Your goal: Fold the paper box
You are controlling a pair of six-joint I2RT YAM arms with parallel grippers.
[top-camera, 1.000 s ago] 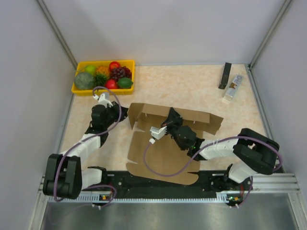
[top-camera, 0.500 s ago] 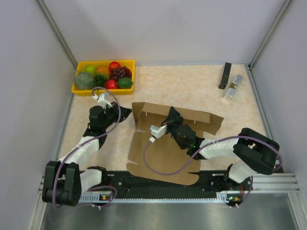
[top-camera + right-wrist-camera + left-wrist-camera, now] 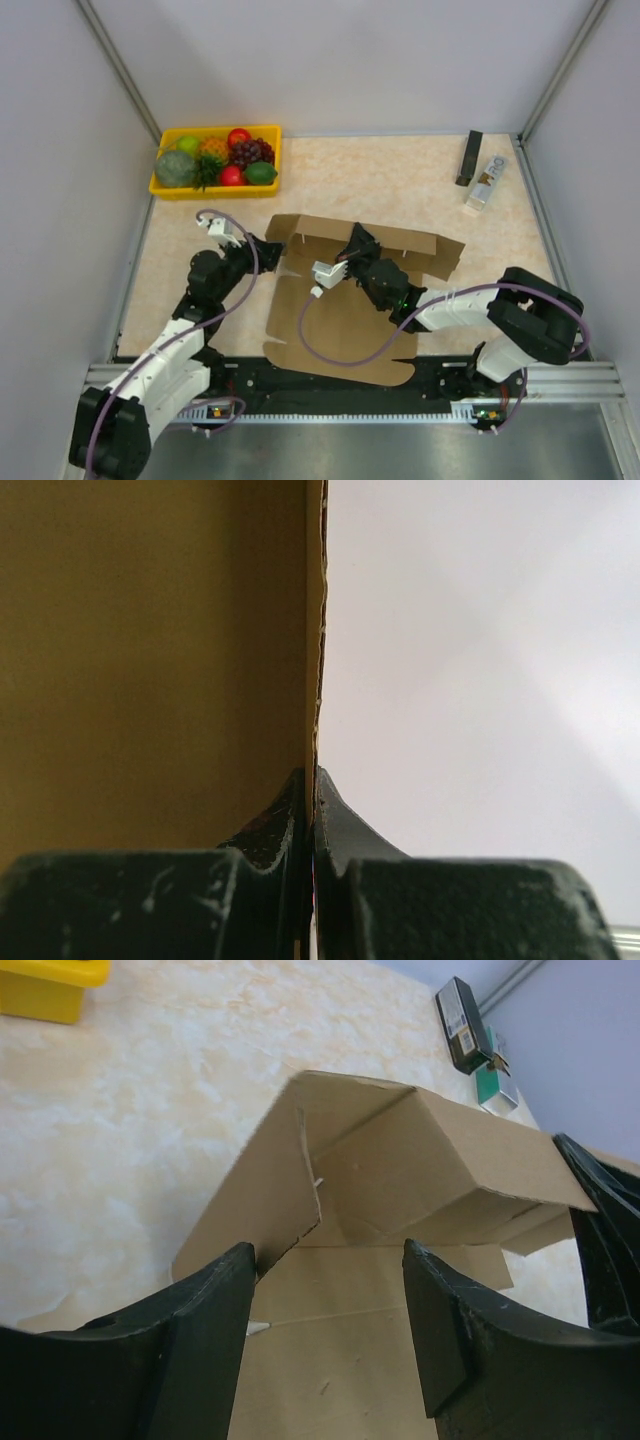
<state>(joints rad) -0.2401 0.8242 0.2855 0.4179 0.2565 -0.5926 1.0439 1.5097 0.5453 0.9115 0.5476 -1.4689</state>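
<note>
Brown corrugated cardboard paper box (image 3: 340,320), half-folded with its back wall raised, sits just nearer the arms than the yellow plastic fruit tray (image 3: 165,190). Right gripper (image 3: 313,790) pinched tight on the raised wall's edge. Left gripper (image 3: 328,1255) spread wide at the tray-side corner flap, gripping nothing.

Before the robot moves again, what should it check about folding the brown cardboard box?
1. The right gripper pinches the back wall of the brown corrugated cardboard box: ok.
2. The left gripper is open: ok.
3. The left side flap sits between the left fingers: not ok, it stands just ahead of them.
4. The back wall is raised: ok.
5. The yellow plastic fruit tray is apart from the box: ok.
</note>
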